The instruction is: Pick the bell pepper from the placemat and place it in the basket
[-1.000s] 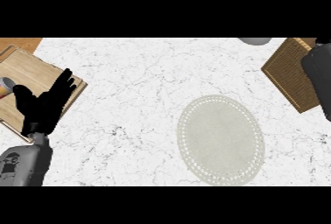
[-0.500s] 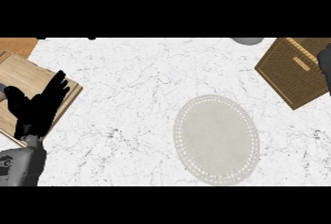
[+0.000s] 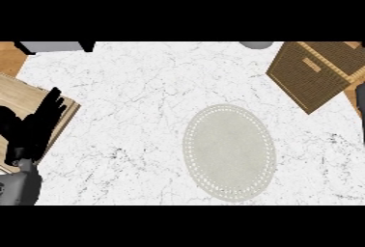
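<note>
- Seeing the left hand (image 3: 30, 132) resting at the near left edge, fingers straight and spread wide, holding nothing, lying over a wooden board (image 3: 21, 89).
- Finding the oval placemat (image 3: 230, 152) lying flat on the marble counter (image 3: 143, 96), right of centre.
- Spotting the basket (image 3: 314, 72) sitting at the far right corner, apart from the placemat.
- Being unable to tell where the bell pepper is.

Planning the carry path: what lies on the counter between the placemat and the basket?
Nothing: in the head view only bare marble counter separates the placemat from the basket.
</note>
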`<action>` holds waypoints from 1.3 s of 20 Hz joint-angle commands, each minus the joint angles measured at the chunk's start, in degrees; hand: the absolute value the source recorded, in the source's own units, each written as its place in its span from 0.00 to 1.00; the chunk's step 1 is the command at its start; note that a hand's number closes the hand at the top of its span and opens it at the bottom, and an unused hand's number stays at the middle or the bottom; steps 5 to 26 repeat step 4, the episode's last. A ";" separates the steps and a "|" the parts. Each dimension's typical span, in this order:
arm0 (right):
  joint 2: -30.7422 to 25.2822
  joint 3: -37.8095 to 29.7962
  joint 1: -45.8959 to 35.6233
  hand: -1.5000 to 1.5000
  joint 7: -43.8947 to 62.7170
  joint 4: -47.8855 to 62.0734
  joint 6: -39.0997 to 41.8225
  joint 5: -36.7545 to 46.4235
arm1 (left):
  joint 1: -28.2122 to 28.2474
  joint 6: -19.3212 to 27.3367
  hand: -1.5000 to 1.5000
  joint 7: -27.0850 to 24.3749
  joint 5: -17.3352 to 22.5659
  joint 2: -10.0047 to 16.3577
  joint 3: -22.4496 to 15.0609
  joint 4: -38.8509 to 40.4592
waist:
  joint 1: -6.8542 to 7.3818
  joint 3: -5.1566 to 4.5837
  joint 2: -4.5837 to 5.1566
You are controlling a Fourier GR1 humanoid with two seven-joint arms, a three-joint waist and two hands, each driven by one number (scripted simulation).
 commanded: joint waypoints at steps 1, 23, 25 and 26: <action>1.92 2.18 10.92 0.00 0.10 -13.50 7.49 -5.87 | 2.44 0.44 0.50 -0.36 -0.24 0.34 0.61 -1.74 | -1.03 0.00 -0.46; 1.67 3.89 18.53 0.00 0.47 -23.32 12.13 -9.74 | 0.94 0.88 0.50 1.02 0.02 0.12 0.71 -1.09 | -2.21 -0.01 -0.46; 1.67 3.89 18.53 0.00 0.47 -23.32 12.13 -9.74 | 0.94 0.88 0.50 1.02 0.02 0.12 0.71 -1.09 | -2.21 -0.01 -0.46; 1.67 3.89 18.53 0.00 0.47 -23.32 12.13 -9.74 | 0.94 0.88 0.50 1.02 0.02 0.12 0.71 -1.09 | -2.21 -0.01 -0.46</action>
